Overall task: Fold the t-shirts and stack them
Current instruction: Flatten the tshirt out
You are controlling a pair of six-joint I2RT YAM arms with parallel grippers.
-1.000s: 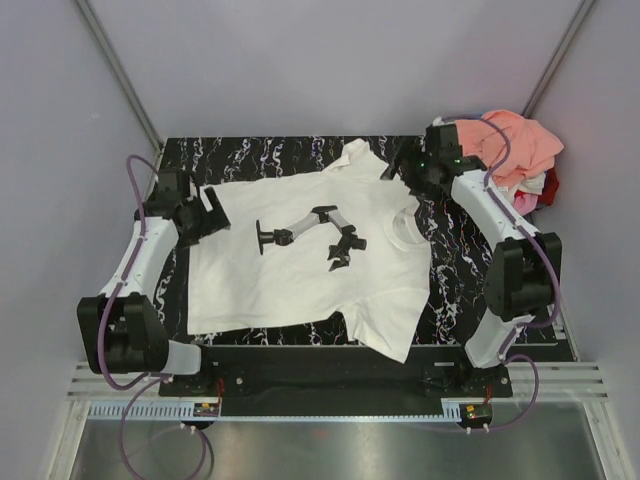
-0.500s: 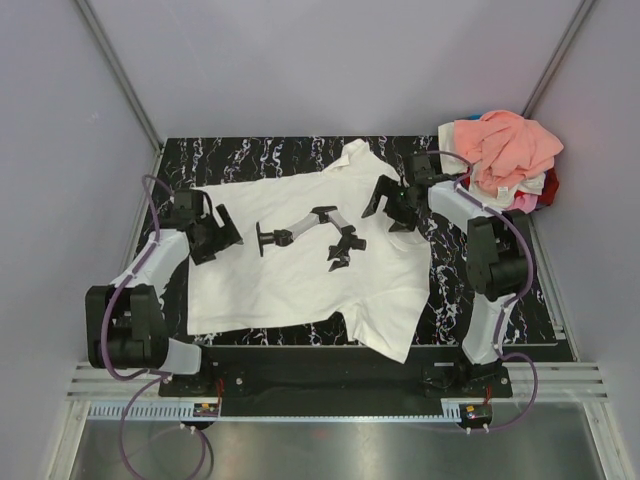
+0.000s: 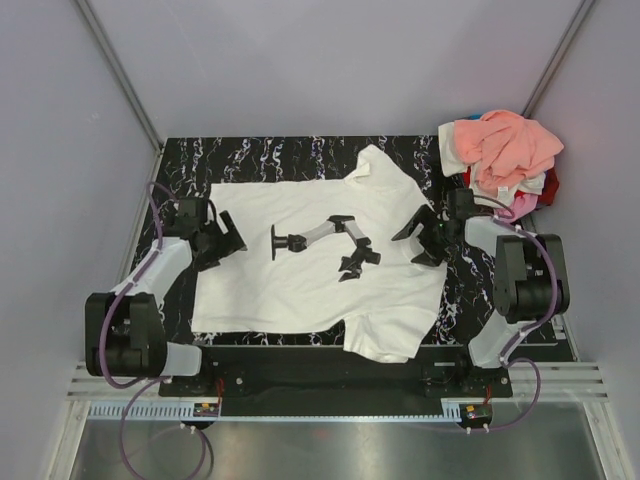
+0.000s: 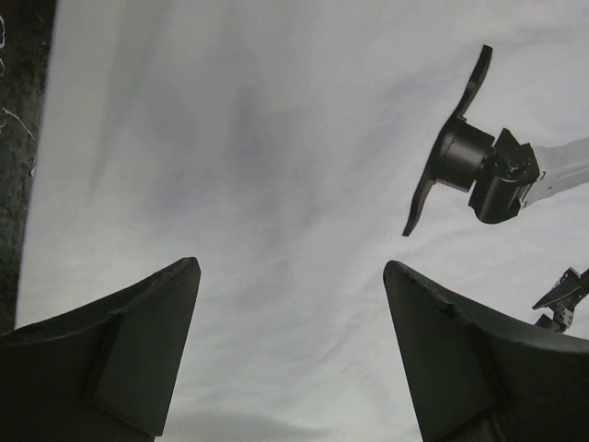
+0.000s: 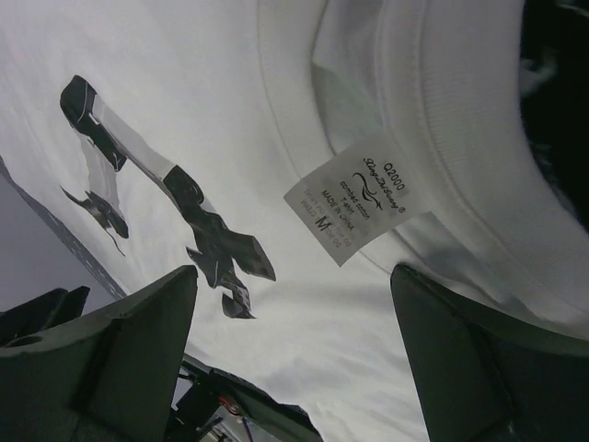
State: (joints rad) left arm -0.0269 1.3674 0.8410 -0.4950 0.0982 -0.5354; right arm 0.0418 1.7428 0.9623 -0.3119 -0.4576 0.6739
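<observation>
White t-shirt (image 3: pixel 300 290) lies spread, left hand (image 3: pixel 224 236) and right hand (image 3: pixel 422 240) over opposite edges.

My black white-veined table (image 3: pixel 300 150) bears a white cloth t-shirt (image 3: pixel 300 290) spread flat and a salmon-topped shirt heap (image 3: pixel 505 150) far right.

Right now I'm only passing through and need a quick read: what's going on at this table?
A white t-shirt lies spread flat on the black marbled table, its black print facing up. The left gripper is at the hem end and the right gripper is at the collar. Both are open, with no cloth between their jaws. No fold has been made yet. A pile of other shirts, with a salmon one on top, waits at the far right corner.
</observation>
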